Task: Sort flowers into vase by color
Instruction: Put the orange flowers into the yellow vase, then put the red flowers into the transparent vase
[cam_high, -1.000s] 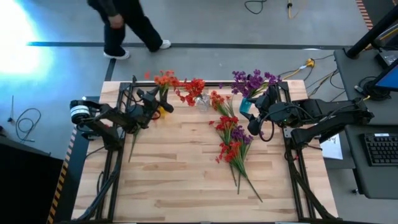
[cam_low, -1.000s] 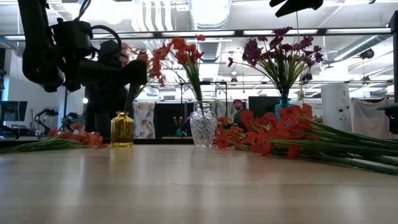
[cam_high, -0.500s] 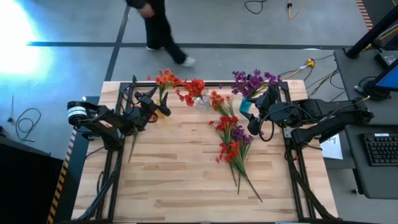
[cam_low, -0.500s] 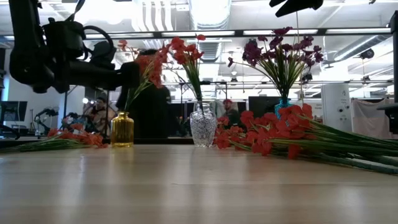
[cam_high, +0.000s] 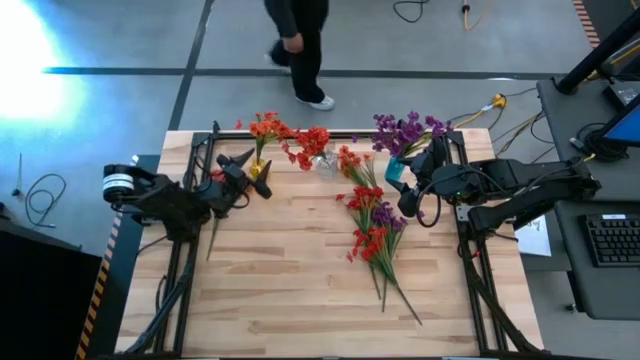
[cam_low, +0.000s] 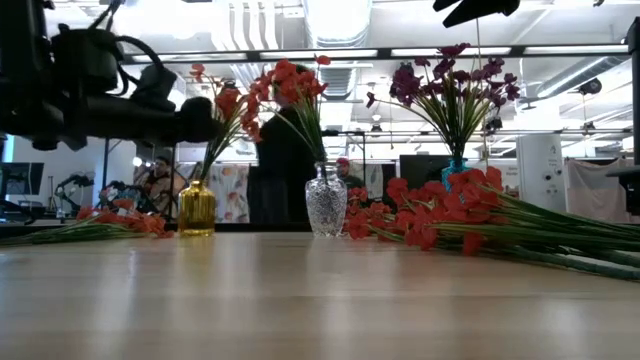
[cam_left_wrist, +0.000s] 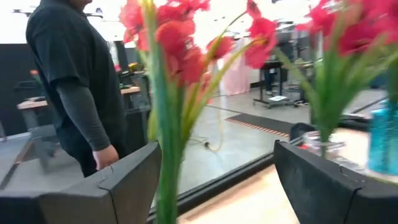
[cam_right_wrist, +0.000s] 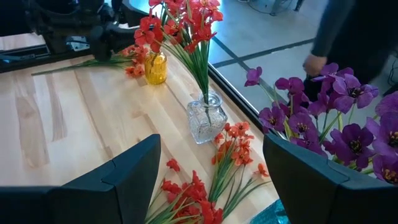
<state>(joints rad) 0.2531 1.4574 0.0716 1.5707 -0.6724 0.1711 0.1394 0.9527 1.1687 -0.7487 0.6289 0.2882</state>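
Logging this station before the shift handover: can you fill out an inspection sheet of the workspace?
Surface: wooden table, bare along the near half.
Job's things: orange flowers in the yellow vase; red flowers in the clear glass vase; purple flowers in the teal vase; loose pile of flowers mid-table; another sprig lying by the left arm.
Clutter: nothing seen.
Grippers: left gripper open, beside the yellow vase's stems; right gripper open, near the teal vase.
Cables: yellow cable on the floor behind the table.
Surroundings: a person walking behind the table; keyboard on a side desk.
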